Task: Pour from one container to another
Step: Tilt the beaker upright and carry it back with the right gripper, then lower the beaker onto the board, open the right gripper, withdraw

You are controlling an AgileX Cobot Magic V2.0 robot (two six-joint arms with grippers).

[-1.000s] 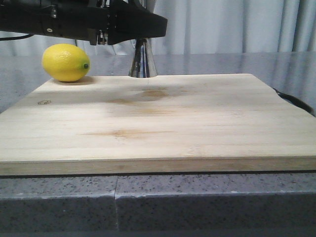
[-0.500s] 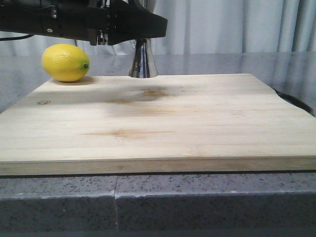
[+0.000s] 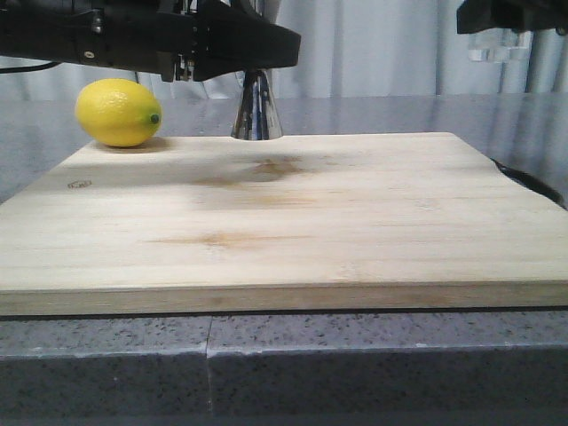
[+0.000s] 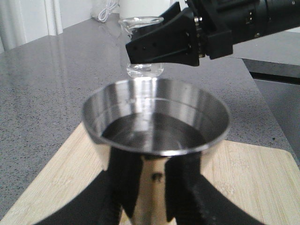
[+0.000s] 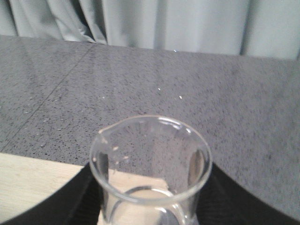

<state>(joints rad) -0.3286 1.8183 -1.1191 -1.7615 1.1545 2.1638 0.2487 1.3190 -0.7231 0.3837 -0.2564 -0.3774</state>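
The small clear glass beaker (image 5: 150,173) fills the lower middle of the right wrist view, upright, its round rim open and its pour lip toward the left of that frame. The black fingers (image 5: 84,197) of the right tool (image 5: 150,206) press against its wall on both sides, pinching it. In the left wrist view the beaker (image 4: 143,47) sits near the top centre, held off the surface by the right tool (image 4: 164,44), whose black fingers wrap its middle. In the front view the right tool (image 3: 501,27) is at the upper right edge of the frame, with the clear base of the beaker (image 3: 497,49) showing just beneath it, well above the cutting board.

The steel jigger (image 4: 157,140) fills the centre of the left wrist view, its wide mouth up and liquid visible inside. The left tool (image 4: 150,197) pinches its narrow waist, a black finger (image 4: 117,187) on each side. In the front view the lower cone of the jigger (image 3: 257,111) and part of its upper cup show, at the upper centre, held in the air above the wooden cutting board (image 3: 284,222); the left tool (image 3: 240,44) crosses the upper left of the frame over it.

A yellow lemon (image 3: 118,113) lies at the board's far left corner, left of the jigger and apart from it. The board rests on a grey speckled tabletop (image 3: 284,364).
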